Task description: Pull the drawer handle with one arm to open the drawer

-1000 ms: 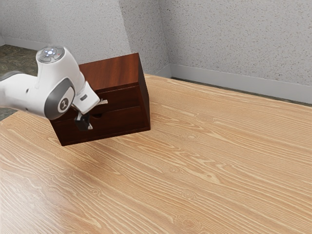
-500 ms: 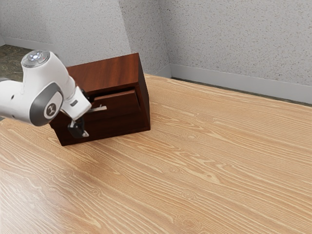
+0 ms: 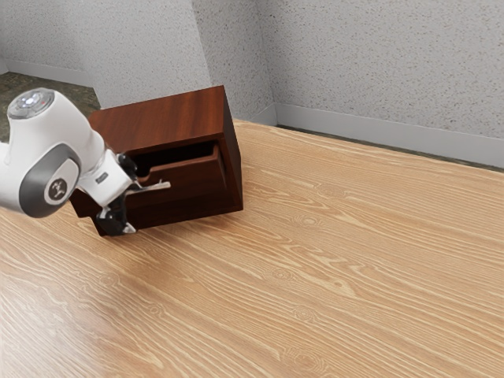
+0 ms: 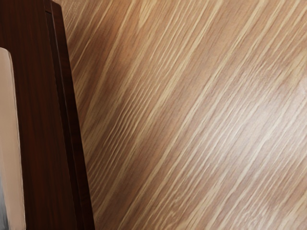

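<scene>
Exterior view: drawer (image 3: 185, 169) sits further out of the cabinet (image 3: 169, 118) than a second ago, at the table's (image 3: 331, 260) far edge. My gripper (image 3: 122, 203) has backed off with the handle (image 3: 155, 187). I can't tell whether it's clamped or just hooked. Judging it partway open.

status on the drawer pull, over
Tool at the handle, grip unclear. Drawer partly out of the cabinet. Nothing in the pull path.

Dark red-brown wooden cabinet (image 3: 169, 118) sits on the desk (image 3: 331, 252) at the exterior view's left; its drawer (image 3: 189, 175) stands partly out, a dark gap above; pale bar handle (image 3: 156, 187) on its front.
</scene>
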Robot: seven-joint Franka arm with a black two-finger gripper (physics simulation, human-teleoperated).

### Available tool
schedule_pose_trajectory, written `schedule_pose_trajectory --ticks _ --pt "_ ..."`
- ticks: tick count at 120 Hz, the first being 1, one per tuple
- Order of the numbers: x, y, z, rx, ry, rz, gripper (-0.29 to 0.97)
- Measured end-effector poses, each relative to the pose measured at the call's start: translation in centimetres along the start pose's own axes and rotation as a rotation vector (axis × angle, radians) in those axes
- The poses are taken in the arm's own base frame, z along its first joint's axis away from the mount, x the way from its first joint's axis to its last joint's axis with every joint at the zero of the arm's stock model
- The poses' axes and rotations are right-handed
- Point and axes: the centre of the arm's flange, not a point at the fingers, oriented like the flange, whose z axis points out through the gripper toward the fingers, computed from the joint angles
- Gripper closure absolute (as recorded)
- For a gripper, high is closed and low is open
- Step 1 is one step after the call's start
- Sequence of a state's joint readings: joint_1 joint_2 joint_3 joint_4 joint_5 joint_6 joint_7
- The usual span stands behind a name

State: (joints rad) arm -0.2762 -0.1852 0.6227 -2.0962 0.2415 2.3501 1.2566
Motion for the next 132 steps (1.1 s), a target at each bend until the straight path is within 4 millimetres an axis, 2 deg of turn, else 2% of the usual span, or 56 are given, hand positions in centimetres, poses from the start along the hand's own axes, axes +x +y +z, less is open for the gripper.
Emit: schedule_pose_trajectory --ticks 62,74,86,116,132 --pt "-1.0 3.4 -2.7 0.003 0.065 0.036 0.06" --pt "-1.1 4.1 -2.8 -0.002 0.069 0.046 0.03" --pt "-1.0 4.9 -2.9 -0.009 0.075 0.057 0.01" --pt "-0.1 6.7 -4.2 0.007 0.072 0.116 0.03" --pt "-0.5 7.8 -5.2 0.023 0.05 0.133 0.05"
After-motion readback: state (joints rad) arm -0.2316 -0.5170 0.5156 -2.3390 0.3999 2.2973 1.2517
